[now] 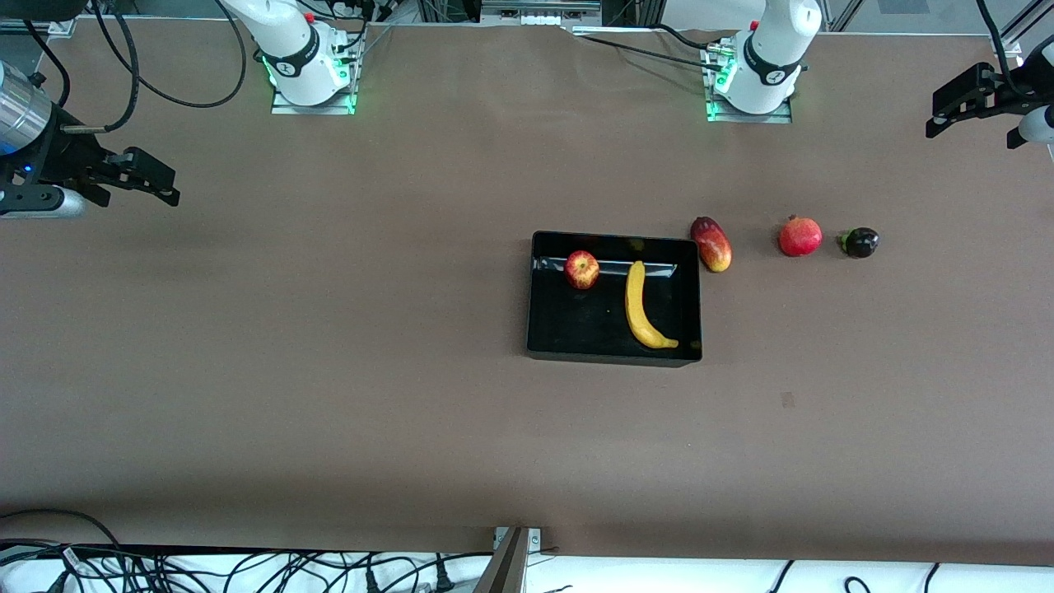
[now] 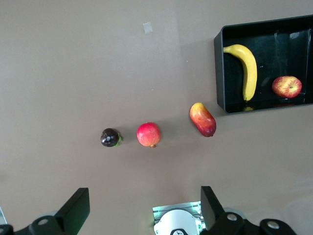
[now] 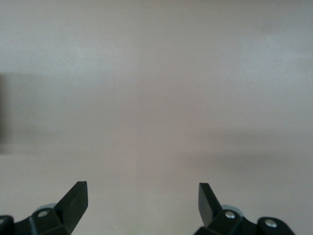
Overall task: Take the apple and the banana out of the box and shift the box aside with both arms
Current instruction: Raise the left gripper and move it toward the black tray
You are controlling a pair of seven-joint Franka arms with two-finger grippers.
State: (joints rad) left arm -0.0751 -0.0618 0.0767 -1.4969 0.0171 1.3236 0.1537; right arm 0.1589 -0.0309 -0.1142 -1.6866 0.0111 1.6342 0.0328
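Observation:
The glossy black box (image 1: 576,323) sits mid-table, toward the left arm's end. The red apple (image 1: 582,269) and the yellow banana (image 1: 643,309) lie inside it, apart from each other. The left wrist view also shows the box (image 2: 218,73), the banana (image 2: 250,68) and the apple (image 2: 286,86). My left gripper (image 1: 947,107) is open and empty, up over the table's edge at the left arm's end; it also shows in the left wrist view (image 2: 144,191). My right gripper (image 1: 169,185) is open and empty over bare table at the right arm's end, as its wrist view (image 3: 142,186) shows.
A red-yellow mango (image 1: 711,244) lies just beside the box, then a pomegranate (image 1: 800,236) and a small dark purple fruit (image 1: 860,242) in a row toward the left arm's end. The arm bases (image 1: 305,62) (image 1: 762,66) stand at the table's back edge.

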